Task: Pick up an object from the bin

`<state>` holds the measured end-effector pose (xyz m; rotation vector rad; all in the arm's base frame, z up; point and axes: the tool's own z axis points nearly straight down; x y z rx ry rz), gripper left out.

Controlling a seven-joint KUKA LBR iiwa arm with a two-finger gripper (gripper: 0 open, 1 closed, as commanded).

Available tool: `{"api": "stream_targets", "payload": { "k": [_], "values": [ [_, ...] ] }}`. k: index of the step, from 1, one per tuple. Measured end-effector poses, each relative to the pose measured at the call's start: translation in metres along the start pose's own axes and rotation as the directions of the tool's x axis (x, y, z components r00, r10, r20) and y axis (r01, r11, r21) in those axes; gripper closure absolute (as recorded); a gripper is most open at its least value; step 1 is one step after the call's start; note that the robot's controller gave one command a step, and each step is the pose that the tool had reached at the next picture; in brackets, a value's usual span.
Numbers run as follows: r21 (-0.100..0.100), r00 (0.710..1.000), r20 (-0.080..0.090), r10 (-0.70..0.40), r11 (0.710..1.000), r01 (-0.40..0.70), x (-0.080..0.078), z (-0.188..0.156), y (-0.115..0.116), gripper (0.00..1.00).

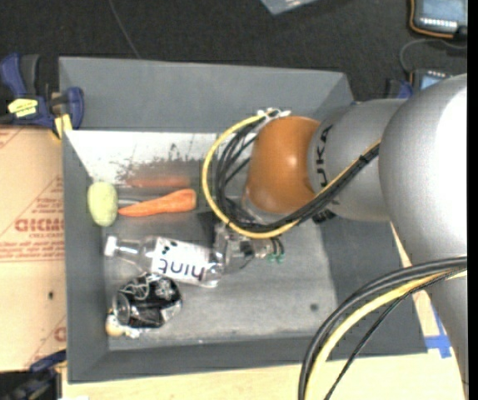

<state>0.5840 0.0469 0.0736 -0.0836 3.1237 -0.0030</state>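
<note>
Dark ground surrounds the grey metal bin (322, 302) you are working in, and five loose things lie in the left half of its floor. Your gripper (237, 252) sits low near the middle, under the round orange wrist cover (281, 165) and its loop of black and yellow cables (220, 169). It is right at the right-hand end of a clear plastic bottle (168, 261). From this angle you cannot tell whether the gripper is spread or closed, nor whether it touches the bottle or only hangs just beside it.

That hidden contact is your main risk: you could close on nothing, or catch only the bottle's end. The bottle is round, smooth and probably light. A pinch that far off its middle may let it pivot, roll away or squirt out as you lift. The crumpled black and silver can (145, 300) lies just below the bottle and could be dragged along or snag. The orange carrot (157, 202) and the pale green rounded fruit (102, 202) lie above it, near the back wall and clear of the gripper.

The bottle lies on its side, left of centre, its narrow neck to the left. A white label reading "hint" in dark letters is wrapped round its body, and it looks empty or nearly so.
</note>
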Motion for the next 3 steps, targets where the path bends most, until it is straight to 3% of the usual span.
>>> {"api": "stream_targets", "payload": {
  "k": [1,2,3],
  "values": [
    [0.000,0.990,0.001,0.142,0.990,-0.142,0.000,0.000,0.009,1.00],
    [0.001,0.991,0.002,0.134,0.991,-0.134,-0.001,0.000,0.012,1.00],
    [-0.001,0.994,0.002,-0.113,0.994,0.113,-0.020,-0.012,0.001,1.00]
  ]
}}
